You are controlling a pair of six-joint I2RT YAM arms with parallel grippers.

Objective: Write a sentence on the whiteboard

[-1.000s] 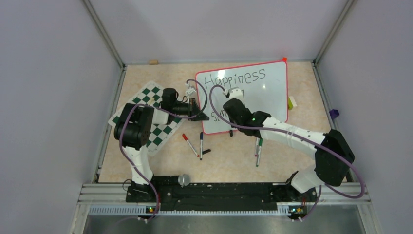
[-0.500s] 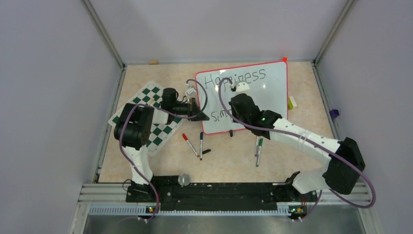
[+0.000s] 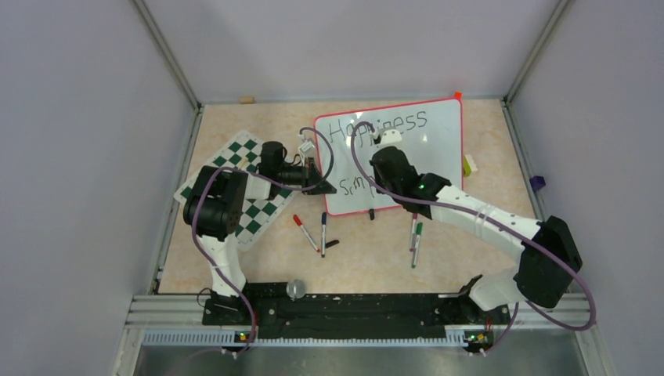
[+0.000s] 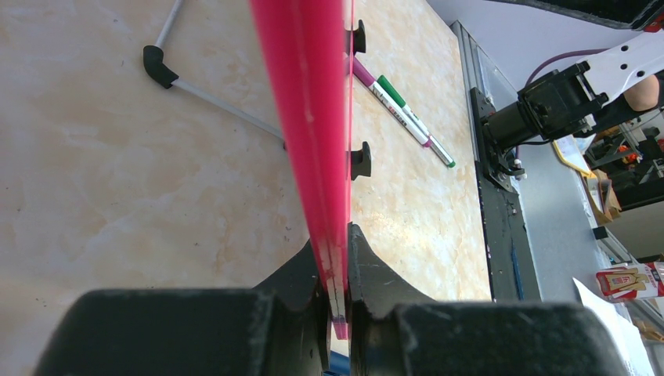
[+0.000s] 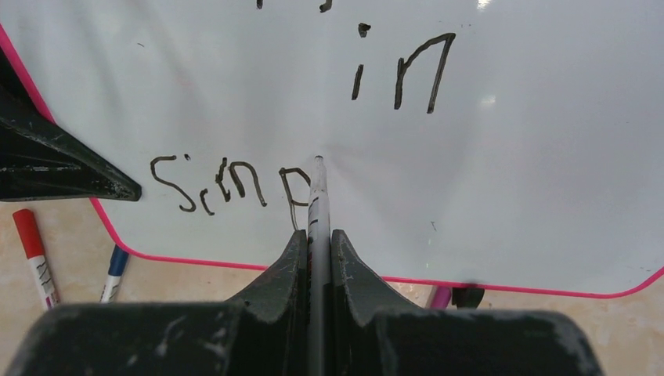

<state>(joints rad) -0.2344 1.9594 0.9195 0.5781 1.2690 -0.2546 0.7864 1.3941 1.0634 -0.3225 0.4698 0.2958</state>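
Note:
The whiteboard (image 3: 427, 160) with a thin red frame is propped up on a stand on the table, with "Happiness" and "Simp" written on it in black. My left gripper (image 3: 322, 186) is shut on the red frame (image 4: 305, 94) at the board's left edge; the jaws (image 4: 335, 235) pinch it from both sides. My right gripper (image 3: 377, 178) hovers over the board's near left part, shut on a grey marker (image 5: 318, 196). In the right wrist view the gripper (image 5: 317, 235) holds the marker upright, and its tip meets the whiteboard (image 5: 509, 172) just right of the "p" in "Simp".
A green-and-white chess mat (image 3: 243, 157) lies left of the board under my left arm. Loose markers lie near the board's front edge: a red one (image 3: 305, 232), a blue one (image 3: 323, 233) and a green one (image 3: 416, 243). Small objects (image 3: 468, 164) sit right of the board.
My right gripper has moved a little up and away with the marker, uncovering more of "Simp". Over the last half second it barely moved. The left arm has not moved.

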